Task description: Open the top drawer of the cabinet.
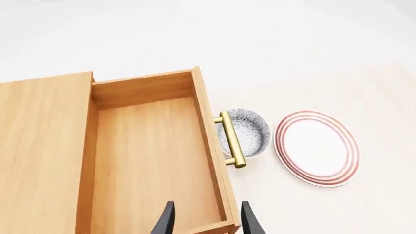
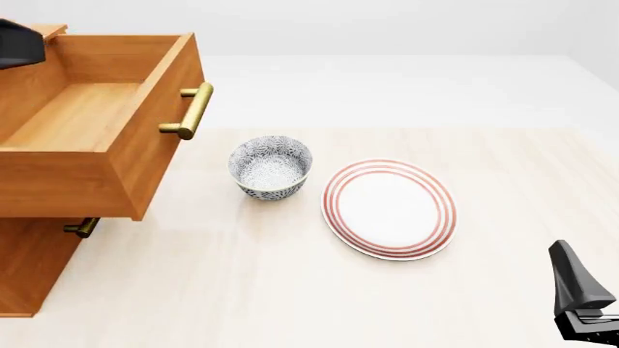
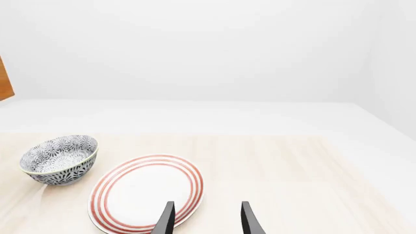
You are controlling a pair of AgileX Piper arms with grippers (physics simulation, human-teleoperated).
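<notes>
Cabinet [image 2: 29, 268]: orange-brown wood, at the far left of the table [image 2: 290, 304] in the front view.
Top drawer [image 2: 87, 116]: pulled well out toward the right, its plain wood inside bare; its brass bar handle [image 2: 193, 110] juts out above the bowl's side of the table.
Lower drawer handle [image 2: 82, 228]: a brass end peeks out under the open drawer.
Left fingers [image 1: 205, 219]: spread apart, holding nothing, poised above the open drawer near its front wall.
Bowl [image 2: 271, 167]: blue-and-white patterned, upright, just right of the cabinet.
Plate [image 2: 389, 208]: white with red rings, flat, just beside the bowl on its right.
Right fingers [image 3: 205, 219]: parted, holding nothing, pointing toward the plate's near edge.
</notes>
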